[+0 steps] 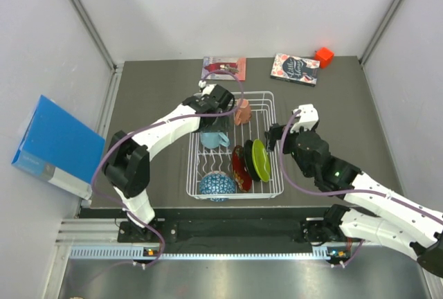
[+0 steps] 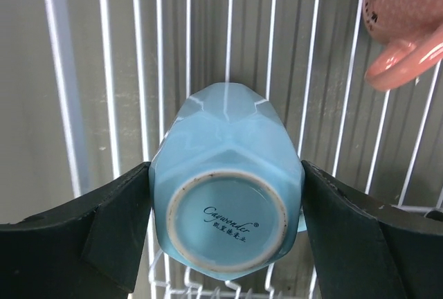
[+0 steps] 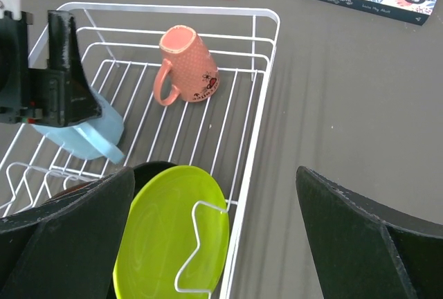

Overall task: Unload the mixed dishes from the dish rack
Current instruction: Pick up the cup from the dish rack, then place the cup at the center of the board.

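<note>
The blue mug [image 2: 225, 140] was clamped between the fingers of the left gripper [image 2: 226, 181], inside the dish rack [image 3: 173, 8]. The right gripper [image 3: 214, 181] was held with fingers wide apart above the green plate [image 3: 163, 230], which was stood on edge in the rack.

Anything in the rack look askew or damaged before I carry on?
No damage or spills. The salmon-pink cup leans at a tilt on the wires at the far end of the dish rack, apparently mouth-down, not squarely seated. The light blue mug is inverted too, base up.
</note>
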Robot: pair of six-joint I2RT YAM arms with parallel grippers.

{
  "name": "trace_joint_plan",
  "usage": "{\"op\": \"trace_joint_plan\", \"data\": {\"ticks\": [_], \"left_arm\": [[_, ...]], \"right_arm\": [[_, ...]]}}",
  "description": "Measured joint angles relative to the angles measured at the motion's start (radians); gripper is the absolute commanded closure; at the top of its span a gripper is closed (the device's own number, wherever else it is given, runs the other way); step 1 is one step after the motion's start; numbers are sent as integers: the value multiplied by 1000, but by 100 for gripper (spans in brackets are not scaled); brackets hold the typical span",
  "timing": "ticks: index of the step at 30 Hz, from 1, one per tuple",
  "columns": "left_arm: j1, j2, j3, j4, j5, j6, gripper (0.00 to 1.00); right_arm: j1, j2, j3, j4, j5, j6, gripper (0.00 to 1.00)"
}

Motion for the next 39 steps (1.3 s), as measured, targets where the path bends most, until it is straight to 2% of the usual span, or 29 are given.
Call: {"op": "trace_joint_plan", "data": {"ticks": [8,12,16,20,23,28,31,34,39], "left_arm": [[0,-76,112,-93,2,72,100],[0,-140,179,-85,24,102,100],[1,-246,164,-12,113,135,100],[3,-398,-13,219,304,151,100],[10,-491,-179,398,517,126,100],[23,-499,-309,670,823,26,100],[29,-500,-396,906,956,-56,100],[36,-504,-461,1098,1030,-121,100],[40,-509,-500,1311,1065,-191,100]], "right_arm": [[0,-9,3,-15,-1,0,0],[0,-23,19,-31,-6,2,0],[0,-59,45,-38,-12,22,0],[0,-138,53,-23,-4,68,0],[-1,-233,32,25,-5,90,0],[-12,-319,34,73,-70,117,8],[-14,-315,36,83,-137,137,10],[-14,-316,36,88,-209,166,11],[-15,-334,35,132,-312,204,11]]}}
